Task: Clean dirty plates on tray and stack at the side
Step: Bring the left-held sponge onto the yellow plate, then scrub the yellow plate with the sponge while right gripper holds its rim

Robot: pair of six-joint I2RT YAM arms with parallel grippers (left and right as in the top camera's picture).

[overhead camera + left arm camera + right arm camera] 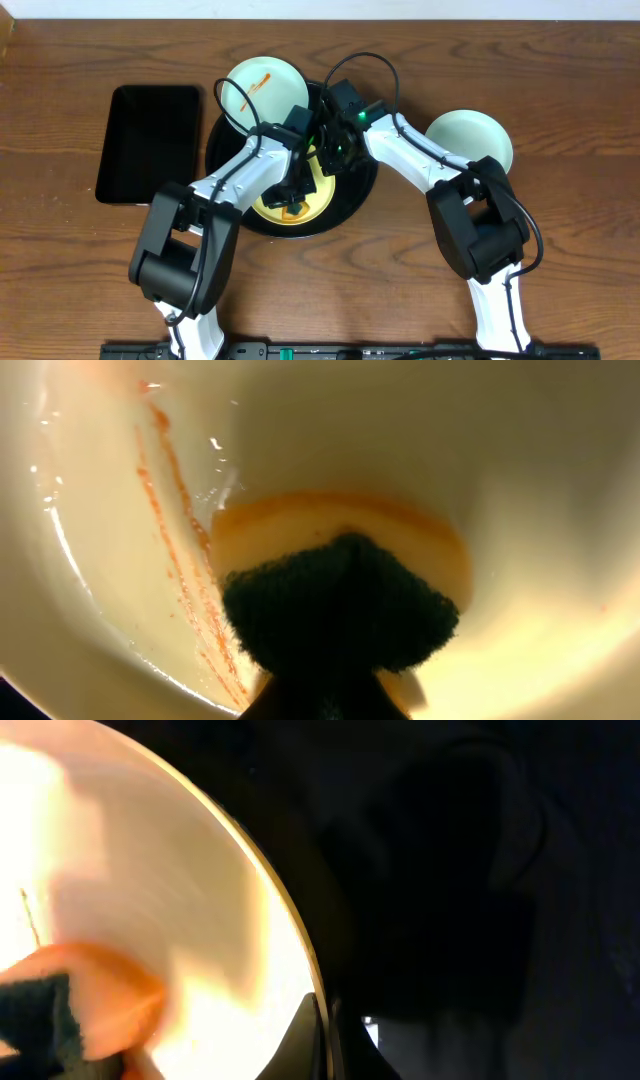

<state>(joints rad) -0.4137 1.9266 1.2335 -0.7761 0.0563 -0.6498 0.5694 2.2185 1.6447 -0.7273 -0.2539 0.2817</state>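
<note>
Round black tray (362, 188) sits mid-surface (560, 80). The yellow plate (322, 203) lies in its near half. A blue-green plate (262, 88) with an orange-red streak overlaps the tray's far-left rim. A second blue-green plate (470, 140), showing no marks, rests on the surface to the right, apart from the tray. A rectangular black tray (150, 145) lies to the left.

Left gripper (295, 198): fingers clamped on a sponge (340, 610), dark green pad up, orange body below, pressed onto the yellow plate's inner face. Thin sauce streaks (180, 580) run just left of the sponge.

Right gripper (335, 160): fingers together at the yellow plate's far rim. Whether they pinch the rim cannot be told; that wrist view is dark and blurred
</note>
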